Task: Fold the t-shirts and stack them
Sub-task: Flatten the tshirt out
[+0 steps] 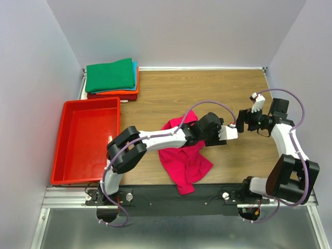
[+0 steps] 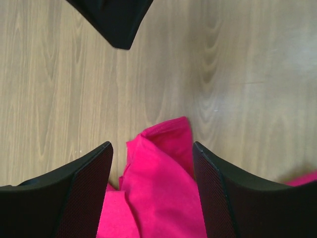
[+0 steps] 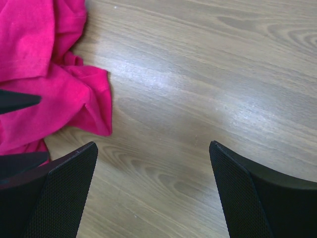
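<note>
Pink shirt crumpled right of tray. L gripper jaws apart above a fold, not pinched; R gripper wide open, empty. Risk: L nips several layers, shirt lifts bunched.

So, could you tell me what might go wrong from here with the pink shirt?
1. The left gripper hovers open above a bunched ridge of the magenta t-shirt; closing may pinch several layers, so it lifts as a clump.
2. The right gripper, open over bare table, sits very near the left one; they could collide.
3. The shirt overhangs the table's near edge and might slide off if tugged.
</note>
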Robot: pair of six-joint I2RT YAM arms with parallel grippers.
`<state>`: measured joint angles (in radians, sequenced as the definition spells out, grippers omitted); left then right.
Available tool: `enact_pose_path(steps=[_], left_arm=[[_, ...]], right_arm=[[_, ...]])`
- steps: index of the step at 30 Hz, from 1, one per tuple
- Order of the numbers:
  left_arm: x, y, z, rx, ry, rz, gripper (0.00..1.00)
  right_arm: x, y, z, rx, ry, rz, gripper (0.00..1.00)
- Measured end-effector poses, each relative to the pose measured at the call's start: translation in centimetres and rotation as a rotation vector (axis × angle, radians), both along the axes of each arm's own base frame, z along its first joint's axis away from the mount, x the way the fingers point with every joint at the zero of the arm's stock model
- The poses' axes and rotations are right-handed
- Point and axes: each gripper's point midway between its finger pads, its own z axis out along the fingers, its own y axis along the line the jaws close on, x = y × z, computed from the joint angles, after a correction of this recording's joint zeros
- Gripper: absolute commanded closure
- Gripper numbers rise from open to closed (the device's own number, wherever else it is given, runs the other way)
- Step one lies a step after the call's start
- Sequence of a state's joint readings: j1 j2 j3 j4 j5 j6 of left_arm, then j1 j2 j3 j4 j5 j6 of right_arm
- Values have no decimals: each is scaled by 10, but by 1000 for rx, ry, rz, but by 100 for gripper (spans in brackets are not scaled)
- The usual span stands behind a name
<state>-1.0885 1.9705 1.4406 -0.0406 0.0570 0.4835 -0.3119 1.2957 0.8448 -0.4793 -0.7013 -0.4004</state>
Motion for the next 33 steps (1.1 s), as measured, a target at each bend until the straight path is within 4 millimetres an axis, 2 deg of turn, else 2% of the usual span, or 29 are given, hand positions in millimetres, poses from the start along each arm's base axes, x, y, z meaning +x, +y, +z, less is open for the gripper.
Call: enact_pose_path(steps=[3, 5, 7, 13, 15, 16, 17, 18, 20, 25, 29, 32, 33], left_arm=[[15, -1, -15, 48, -30, 56, 36], [22, -1, -25, 87, -39, 78, 46], [27, -1, -34, 116, -38, 91, 52], [30, -2, -57, 193, -13, 91, 53], [27, 1, -60, 212, 1, 83, 58], [26, 1, -60, 214, 5, 80, 63], [25, 1, -61, 218, 9, 75, 82], [24, 2, -61, 219, 18, 78, 92], [25, 1, -61, 225, 15, 73, 99], [36, 1, -56, 209, 34, 102, 100], [61, 13, -39, 159, 56, 183, 100], [87, 35, -6, 83, 72, 273, 100], [102, 50, 19, 28, 72, 316, 100]], right_arm=[[2, -3, 0, -5, 2, -23, 0], [3, -4, 0, -5, 4, -34, 0], [3, -5, 0, -5, 6, -41, 0], [3, -5, 3, -4, 0, -49, 0], [4, -5, 3, -4, 0, -49, 0], [4, -5, 3, -5, -1, -49, 0], [4, -5, 3, -5, -2, -49, 0], [4, -5, 3, -5, -2, -49, 0], [4, -5, 3, -5, -2, -49, 0], [4, -5, 6, -7, -14, -47, 0], [3, 1, 10, 19, -27, -16, 0], [-2, 13, 13, 58, -42, 55, 0], [-4, 16, 13, 68, -44, 75, 0]])
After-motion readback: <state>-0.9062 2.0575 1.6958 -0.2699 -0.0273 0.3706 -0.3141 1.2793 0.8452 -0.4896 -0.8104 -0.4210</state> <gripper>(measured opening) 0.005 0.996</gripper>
